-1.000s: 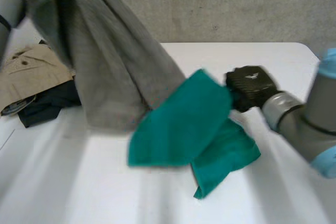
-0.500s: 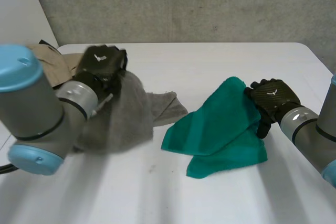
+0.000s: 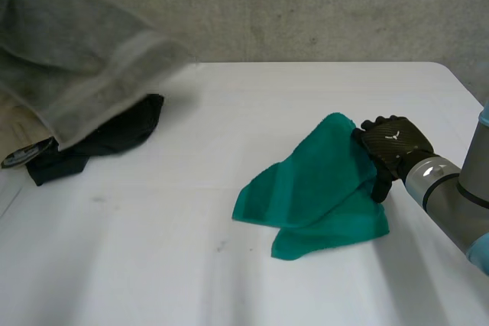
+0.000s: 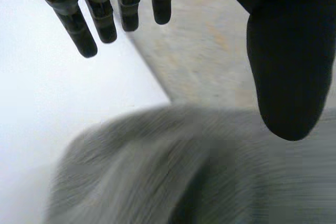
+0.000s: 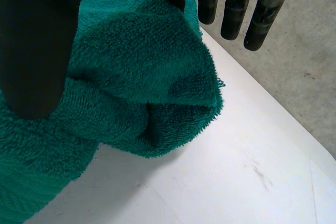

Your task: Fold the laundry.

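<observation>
The towel (image 3: 313, 188) lies bunched on the tabletop (image 3: 229, 104) towards its right edge. The right hand (image 3: 390, 149) is at the towel's raised far-right corner and is open, its thumb and straight fingers (image 5: 231, 9) apart. The left hand (image 4: 278, 51) is open, its fingers (image 4: 79, 24) straight and holding nothing, above a grey cloth (image 3: 69, 74) that is up in the air over the far-left corner, where a dark garment (image 3: 107, 139) lies.

You've got 1 teal-green towel (image 3: 313, 188), plain terry. 1 grey cloth (image 3: 76, 66), paler band near one end. 1 black garment (image 3: 114, 139), 1 tan garment (image 3: 14, 131). White table (image 3: 229, 97). Left hand (image 4: 283, 51) and right hand (image 3: 391, 146) both black.
</observation>
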